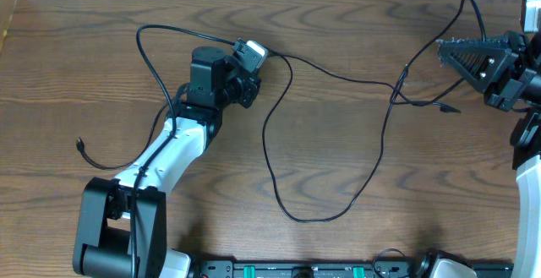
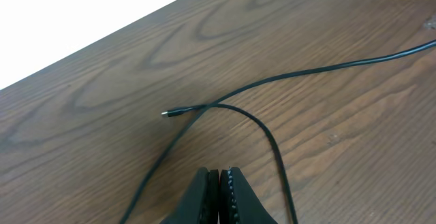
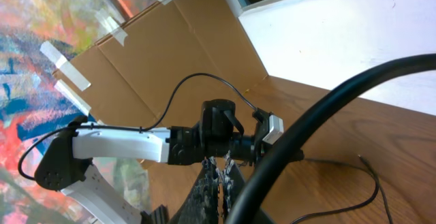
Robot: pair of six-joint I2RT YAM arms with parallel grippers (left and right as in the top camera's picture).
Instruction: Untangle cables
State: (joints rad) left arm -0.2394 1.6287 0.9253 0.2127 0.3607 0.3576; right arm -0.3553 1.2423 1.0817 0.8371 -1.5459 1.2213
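1. The left arm (image 1: 169, 147) reaches from the counter's (image 1: 355, 24) near left corner toward the rear, left of centre.
2. The cables (image 1: 308, 220) lie on the counter. That arm's own camera cable loops in the air behind and left of it, a large loop sags frontward at mid-counter, and strands run right toward the right pincer (image 1: 448, 52) at the rear right edge.
3. One plug end (image 1: 80, 143) lies left of the left arm.
4. Ahead of the left pincer (image 2: 219, 183), a second plug end (image 2: 170, 113) lies just beside two crossing strands.
5. A cardboard panel (image 3: 170, 54) stands beyond the left arm.

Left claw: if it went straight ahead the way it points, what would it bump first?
Probably the black cable, where two strands cross just ahead of the left claw; depth is hard to judge.
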